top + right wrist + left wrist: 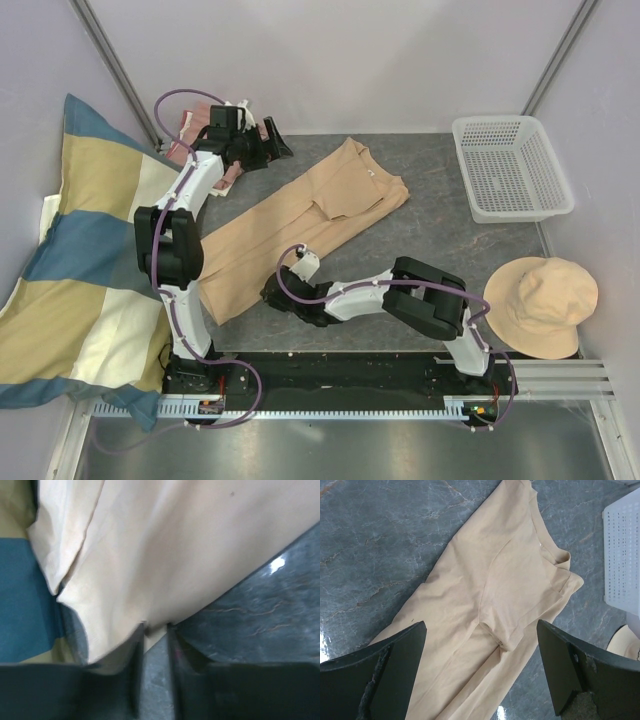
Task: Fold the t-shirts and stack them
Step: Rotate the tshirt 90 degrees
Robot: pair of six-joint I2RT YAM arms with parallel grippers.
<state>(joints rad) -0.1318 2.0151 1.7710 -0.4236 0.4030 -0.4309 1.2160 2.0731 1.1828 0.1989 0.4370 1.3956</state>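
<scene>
tan t-shirt grip: right gripper sits at the near side edge. Jaws stand close with a sliver of cloth between them and a gap showing, so I can't tell if they bite.
left gripper: spread wide, empty, hangs above the shirt's far-left side.
shirt position: flat on the table, a long diagonal strip. Hem is near-left by the pillow, collar far-right.
handling: light, limp, zero stiffness. It'll likely drape, drag and slide on the smooth top. Pinch deep at hem corners or shoulders and catch all layers.
pink t-shirt: bunched far left, behind the left arm.
right wrist only: the side edge at the fingers; in the top view the arm hides it.
left wrist and top: sleeve crease and neck label, both clear.
top only: pink tee, whole layout, whole basket, whole hat.
</scene>
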